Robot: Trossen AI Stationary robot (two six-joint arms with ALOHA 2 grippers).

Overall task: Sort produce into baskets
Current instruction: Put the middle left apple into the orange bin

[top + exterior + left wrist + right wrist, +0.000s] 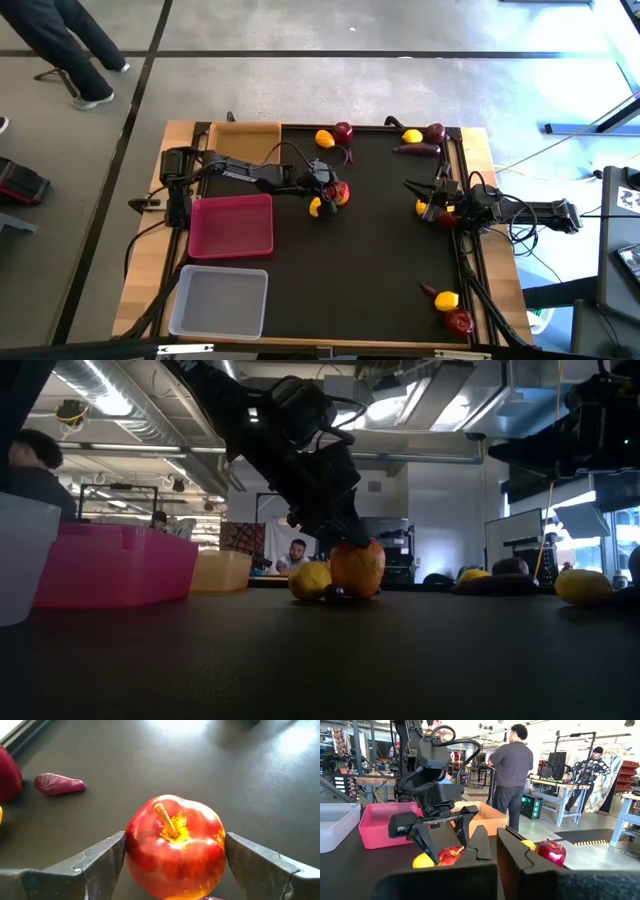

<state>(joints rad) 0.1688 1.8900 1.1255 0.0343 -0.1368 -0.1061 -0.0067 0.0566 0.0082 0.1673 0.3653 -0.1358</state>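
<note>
We are bringing the left gripper (333, 192) down at the middle of the black mat (380, 270), and its fingers (102, 860) are standing on either side of a red apple (175, 845), touching or nearly touching its flanks. The apple is resting on the mat, so we judge this a grasp being set rather than finished (whether the pads are already pressing, we cannot say). A lemon (310, 579) is lying just beside the apple, which is probably why the claw is coming in from above and straddling only the apple. A purple root (59, 784) is lying apart from it.

The three baskets are waiting along the left edge: the tan tray (243, 142), the pink tray (232, 224) and the translucent tray (219, 301), all on this arm's own side, so the carry should be short.

The right gripper (437, 205) is sitting low near the mat's right edge beside more produce; its fingers are slightly parted.
</note>
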